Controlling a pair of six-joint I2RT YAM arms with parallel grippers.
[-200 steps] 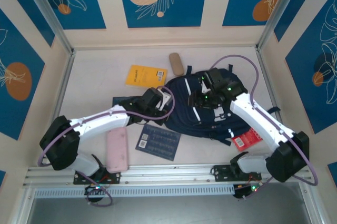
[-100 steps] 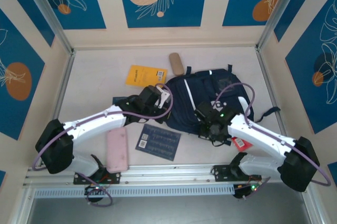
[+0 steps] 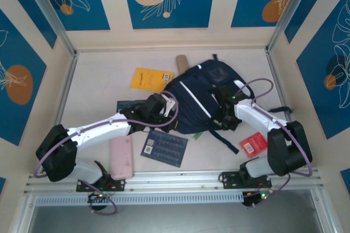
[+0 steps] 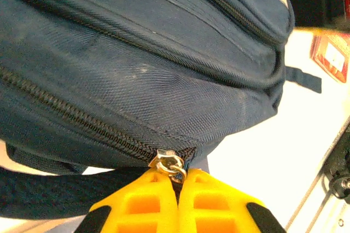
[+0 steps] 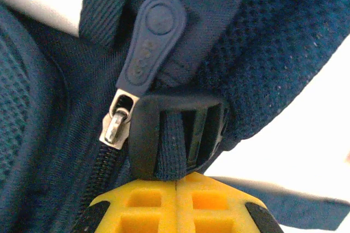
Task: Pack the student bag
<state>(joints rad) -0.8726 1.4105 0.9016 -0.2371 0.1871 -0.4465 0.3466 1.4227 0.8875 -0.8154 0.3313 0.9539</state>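
Bag's swung round in the last half second. The student bag (image 3: 202, 99) has turned and slid toward the back. It now laps over the tan case (image 3: 181, 60) at its far-left corner, and the red booklet (image 3: 255, 144) off its near-right corner is fully uncovered. My right arm has folded back in, so the right gripper (image 3: 227, 114) is at the bag's near edge, by its near-right corner. The left gripper (image 3: 164, 111) has barely shifted and sits at the bag's near-left edge.

Bag lies on the table (image 3: 104, 80) between the two grippers, white stripe up.

Left wrist cam: yellow fingers (image 4: 147, 200) are pressed together, with the metal zip slider (image 4: 169, 163) right at their tips. I can't tell whether a tab is pinched between them.

Right wrist cam: fingers (image 5: 147, 200) are clamped on the black strap (image 5: 170, 145) running through the plastic buckle (image 5: 143, 134). The navy zip pull (image 5: 150, 41) just above the buckle isn't gripped.

The yellow book (image 3: 151, 78) is just left of the bag, the dark blue booklet (image 3: 167, 146) is near-left of it, and the pink case (image 3: 121, 156) is farther left.
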